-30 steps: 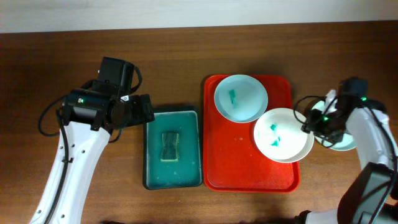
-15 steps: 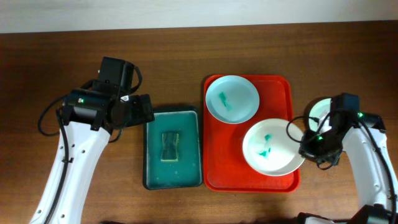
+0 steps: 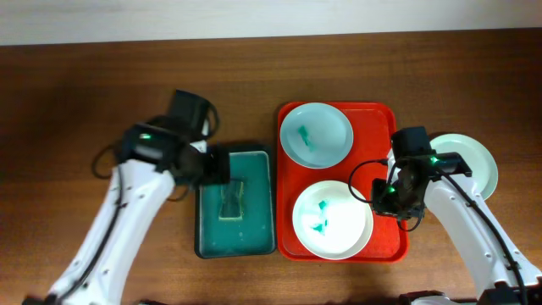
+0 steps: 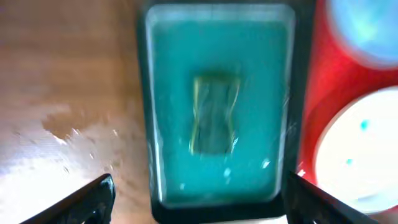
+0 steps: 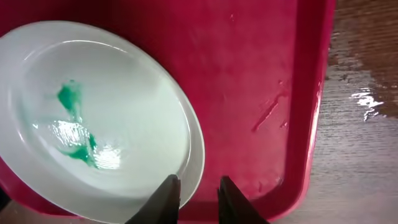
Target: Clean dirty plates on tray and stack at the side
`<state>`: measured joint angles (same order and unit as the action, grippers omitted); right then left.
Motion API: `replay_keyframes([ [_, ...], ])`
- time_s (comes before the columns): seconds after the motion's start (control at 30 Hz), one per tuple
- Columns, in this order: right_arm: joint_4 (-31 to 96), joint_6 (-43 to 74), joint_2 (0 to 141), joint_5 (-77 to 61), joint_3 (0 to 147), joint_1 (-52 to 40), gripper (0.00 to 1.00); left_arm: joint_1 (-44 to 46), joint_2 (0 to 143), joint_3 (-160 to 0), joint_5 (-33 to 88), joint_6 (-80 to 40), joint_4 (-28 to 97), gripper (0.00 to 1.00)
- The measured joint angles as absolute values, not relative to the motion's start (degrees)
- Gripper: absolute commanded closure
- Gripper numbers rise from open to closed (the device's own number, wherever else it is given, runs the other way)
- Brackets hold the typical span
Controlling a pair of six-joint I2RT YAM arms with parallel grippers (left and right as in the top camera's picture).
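The red tray (image 3: 383, 127) holds two plates. The far plate (image 3: 316, 134) has a teal smear. The near plate (image 3: 332, 219) has teal smears and lies at the tray's front. My right gripper (image 3: 378, 203) is part open at its right rim; in the right wrist view the rim sits between the fingers (image 5: 198, 198), and the plate (image 5: 112, 112) lies on the tray (image 5: 249, 74). A third plate (image 3: 463, 163), with no smear showing, rests on the table right of the tray. My left gripper (image 3: 212, 165) is open wide above the green tray.
A dark green tray (image 3: 205, 241) with a sponge (image 3: 230, 201) stands left of the red tray. The blurred left wrist view shows the open fingers (image 4: 205, 202) over that tray (image 4: 261, 74) and sponge (image 4: 214, 115). Wet patches lie on the wooden table.
My right gripper has dragged the smeared plate left and toward the tray's front, uncovering the plate on the table. My left arm has swung right, over the green tray.
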<state>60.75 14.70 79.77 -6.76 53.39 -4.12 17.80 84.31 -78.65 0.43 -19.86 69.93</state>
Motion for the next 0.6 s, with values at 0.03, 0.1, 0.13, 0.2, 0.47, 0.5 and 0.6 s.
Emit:
replay_keyframes([
  [0.03,60.7,14.6,79.8,-6.9,53.4,-4.1,0.76,19.1,86.1,-74.1,0.7,-18.9,66.5,0.36],
  [0.1,60.4,14.5,79.8,-6.9,53.4,-4.1,0.76,21.4,89.4,-64.7,2.1,-17.9,57.4,0.48],
  [0.13,60.5,14.5,79.8,-6.9,53.4,-4.1,0.75,22.9,91.1,-61.4,2.8,-17.7,54.0,0.53],
  [0.2,60.4,14.5,79.8,-6.9,53.4,-4.1,0.75,24.5,94.5,-56.9,3.3,-17.5,49.3,0.82],
  [0.47,60.5,14.5,79.8,-6.9,53.4,-4.1,0.75,25.4,102.2,-60.2,6.0,-17.7,54.8,0.41],
  [0.5,60.6,14.6,79.8,-6.9,53.4,-4.1,0.75,25.5,102.7,-63.4,5.8,-17.3,58.1,0.32],
  [0.6,60.5,14.5,79.8,-6.9,53.4,-4.1,0.75,25.5,102.7,-70.0,1.8,-17.3,56.8,0.37],
])
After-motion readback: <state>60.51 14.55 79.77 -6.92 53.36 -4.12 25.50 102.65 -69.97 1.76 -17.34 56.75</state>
